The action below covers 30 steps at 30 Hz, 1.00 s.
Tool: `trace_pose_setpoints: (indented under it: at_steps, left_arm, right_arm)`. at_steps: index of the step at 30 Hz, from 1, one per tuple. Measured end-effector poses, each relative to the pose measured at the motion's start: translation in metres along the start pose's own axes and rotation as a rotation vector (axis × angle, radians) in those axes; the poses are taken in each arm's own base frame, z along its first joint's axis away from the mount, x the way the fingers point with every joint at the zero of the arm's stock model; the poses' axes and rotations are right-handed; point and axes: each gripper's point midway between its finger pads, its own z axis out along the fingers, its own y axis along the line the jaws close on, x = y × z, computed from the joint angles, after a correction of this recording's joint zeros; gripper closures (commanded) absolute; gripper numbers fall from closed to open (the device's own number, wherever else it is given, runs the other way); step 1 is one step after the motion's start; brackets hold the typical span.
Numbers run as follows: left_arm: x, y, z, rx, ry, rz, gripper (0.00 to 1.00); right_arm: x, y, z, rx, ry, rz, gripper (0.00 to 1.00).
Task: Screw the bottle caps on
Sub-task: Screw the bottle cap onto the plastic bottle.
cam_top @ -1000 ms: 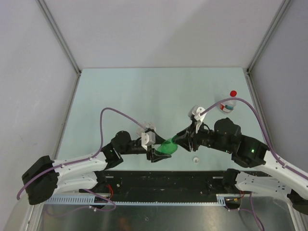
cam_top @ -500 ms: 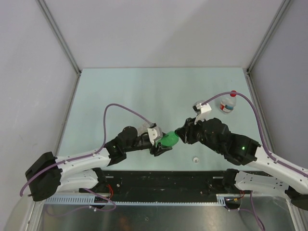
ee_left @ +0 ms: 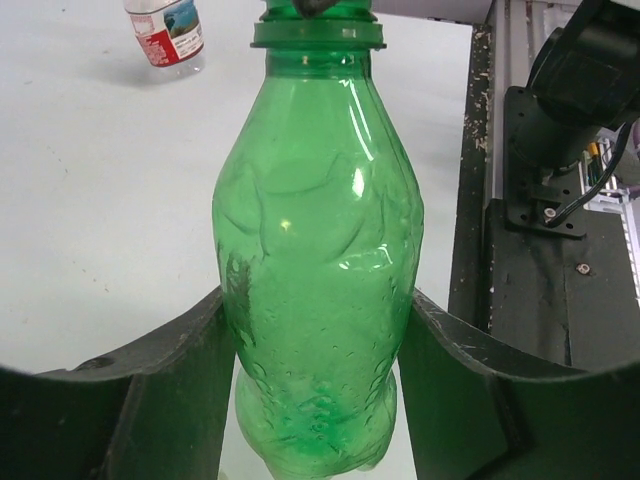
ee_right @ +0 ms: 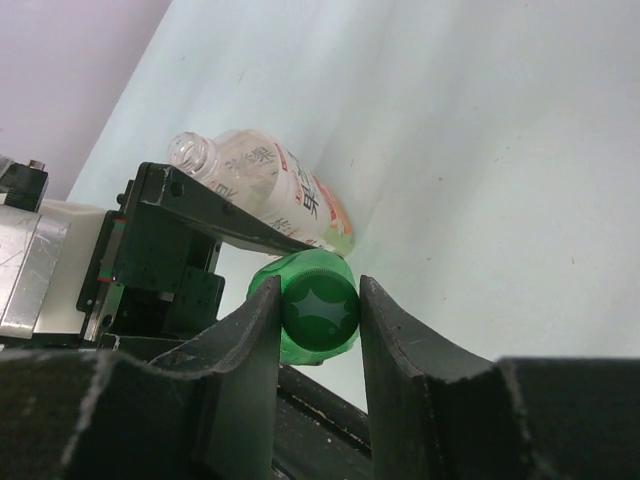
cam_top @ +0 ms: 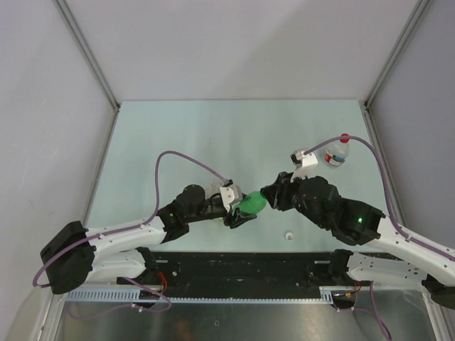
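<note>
- Since a second earlier, the right arm had swung in and rolled its wrist, and both arms had carried the green bottle (ee_left: 318,200) slightly up the overhead frame.
- Green cap (ee_right: 320,315) sat on that bottle's neck at the frame's centre, pinched between the right gripper's (ee_right: 320,290) jaws, apparently so it could be twisted on.
- Left gripper (ee_left: 318,310) clamped the bottle's body, probably to steady it against that turn.
- White cap (cam_top: 289,235) lay loose, lower right of centre.
- Red cap (cam_top: 345,138) topped the small bottle (cam_top: 335,154) at upper right.
- An uncapped clear bottle (ee_right: 275,190) lay behind the left gripper.
</note>
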Motion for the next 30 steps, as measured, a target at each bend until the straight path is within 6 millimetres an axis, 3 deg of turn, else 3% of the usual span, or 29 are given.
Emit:
trace_pose_setpoints:
  at_steps: [8,13,24,30]
  left_arm:
    - [-0.016,-0.005,0.001,0.031,-0.061,0.024,1.0]
    - [-0.019,-0.005,0.001,0.034,-0.074,0.03,1.0]
    - [-0.021,-0.003,0.003,0.005,-0.085,0.042,1.0]
    - [-0.046,-0.008,0.005,0.018,-0.185,0.08,1.0]
  right_arm:
    - [-0.008,0.004,-0.013,-0.049,-0.024,0.021,0.83]
    - [-0.01,0.005,-0.015,-0.058,-0.029,0.038,0.79]
    - [-0.013,0.009,-0.014,-0.072,-0.038,0.048,0.51]
    - [-0.005,0.024,-0.014,-0.15,-0.005,0.016,0.33]
